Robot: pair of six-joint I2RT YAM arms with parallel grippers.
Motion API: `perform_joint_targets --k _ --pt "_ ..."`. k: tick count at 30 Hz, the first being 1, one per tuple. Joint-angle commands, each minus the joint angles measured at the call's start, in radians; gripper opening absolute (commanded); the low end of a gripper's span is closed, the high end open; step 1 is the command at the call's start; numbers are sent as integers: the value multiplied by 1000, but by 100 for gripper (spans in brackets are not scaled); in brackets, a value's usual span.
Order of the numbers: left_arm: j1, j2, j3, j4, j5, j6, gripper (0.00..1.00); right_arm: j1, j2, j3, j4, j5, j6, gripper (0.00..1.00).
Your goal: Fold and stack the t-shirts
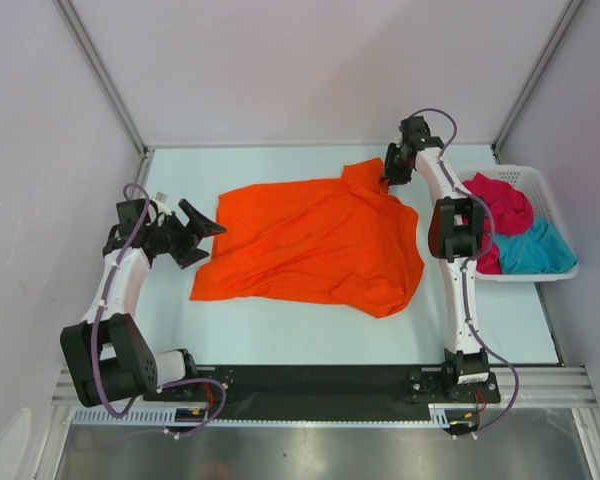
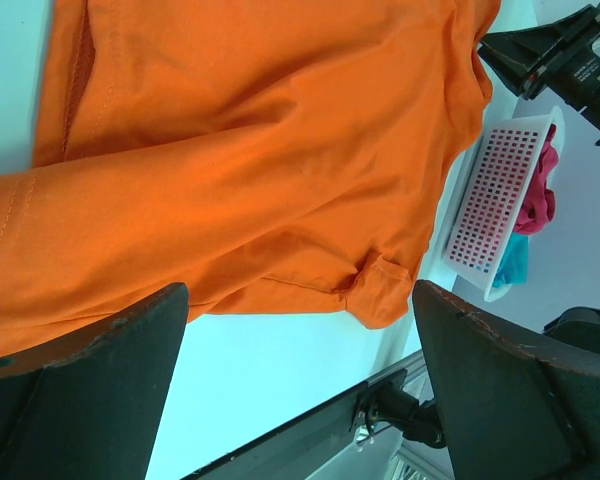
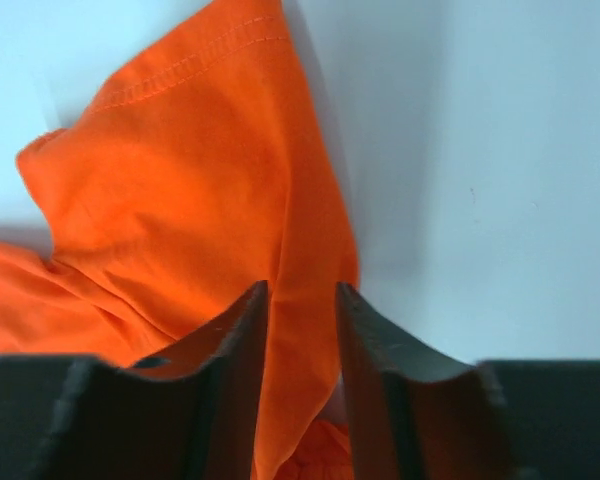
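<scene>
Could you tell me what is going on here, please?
Two arms are working on an orange t-shirt spread on the table. The right gripper straddles a fold at its far corner; a firm grip isn't clear. The left gripper hangs open beside the shirt's left edge. The red t-shirt and teal t-shirt lie in the basket.

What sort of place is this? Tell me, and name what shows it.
Probably a robot test cell in a lab: a white table boxed in by plain walls and metal frame posts, the left arm and right arm bolted at its near edge, an orange t-shirt spread out.
</scene>
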Motion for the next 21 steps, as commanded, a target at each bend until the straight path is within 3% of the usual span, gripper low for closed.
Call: perform_joint_targets --k 1,6,8,21 --pt "-4 6 46 18 -6 21 100 4 29 26 28 -20 1 26" --pt "-5 11 43 21 -6 25 100 -4 35 30 43 -21 10 11" --pt "-4 14 43 23 -6 24 100 -7 35 36 45 -18 13 0" --pt "-6 28 37 24 -9 38 100 -53 -14 127 43 187 -25 0"
